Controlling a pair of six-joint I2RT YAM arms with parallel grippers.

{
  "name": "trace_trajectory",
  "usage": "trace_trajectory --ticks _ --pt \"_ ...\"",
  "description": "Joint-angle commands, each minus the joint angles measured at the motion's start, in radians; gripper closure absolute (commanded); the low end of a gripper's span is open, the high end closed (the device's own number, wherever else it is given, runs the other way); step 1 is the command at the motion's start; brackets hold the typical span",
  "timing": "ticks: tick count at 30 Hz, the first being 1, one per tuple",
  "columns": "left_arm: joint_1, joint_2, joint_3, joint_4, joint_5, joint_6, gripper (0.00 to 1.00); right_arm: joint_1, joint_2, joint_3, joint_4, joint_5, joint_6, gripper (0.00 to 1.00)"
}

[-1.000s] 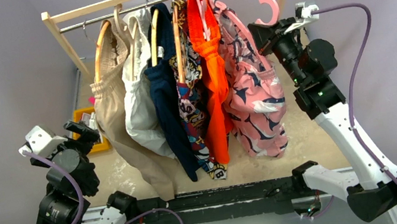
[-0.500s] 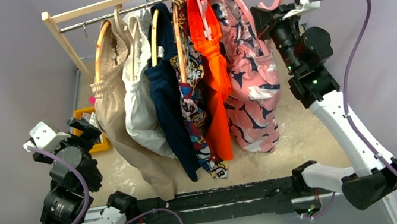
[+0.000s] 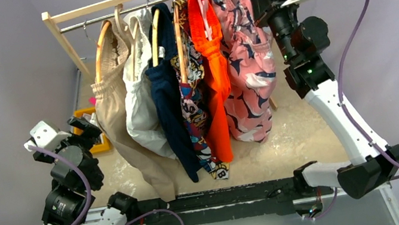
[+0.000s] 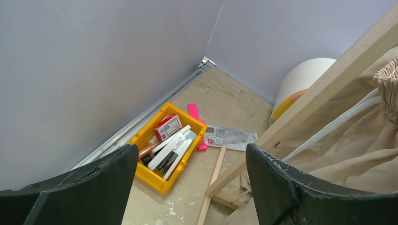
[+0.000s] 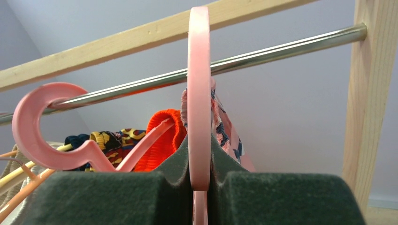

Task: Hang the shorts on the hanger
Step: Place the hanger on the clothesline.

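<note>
1. Shorts (image 3: 244,63): pink with a navy-and-white swirl print, draped on the pink hanger (image 5: 199,93). They hang at the right end of the row of clothes, just beside the orange garment (image 3: 216,85).
2. The hanger's hook seen edge-on from the right wrist, upright, crossing in front of the metal rail (image 5: 281,51). Whether it rests on the rail: cannot tell.
3. Right gripper (image 5: 199,180): raised high by the rack's right post (image 5: 371,93), jaws nearly closed, dark pads pinching the hanger's neck just below the hook.
4. A second pink hanger (image 5: 42,126) sits left of it, hook over the rail, carrying the orange garment.
5. Further left on the rail: dark patterned, navy, white and tan garments on wooden hangers.
6. Left gripper (image 4: 192,187): well above the table's left side, jaws spread wide, nothing between them. Yellow bin (image 4: 180,168) of small items lies on the table beyond it, near the wall.
</note>
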Motion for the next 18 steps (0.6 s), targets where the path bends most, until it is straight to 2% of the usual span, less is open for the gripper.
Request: trace_trajectory --ticks 1,18 --pt "-0.004 -0.010 -0.016 0.042 -0.018 -0.014 0.17 -0.003 0.005 0.077 0.169 0.001 -0.009 1.00" --pt "-0.004 -0.052 -0.069 0.022 -0.017 -0.087 0.18 -0.003 0.034 0.046 0.274 -0.020 0.101 1.00"
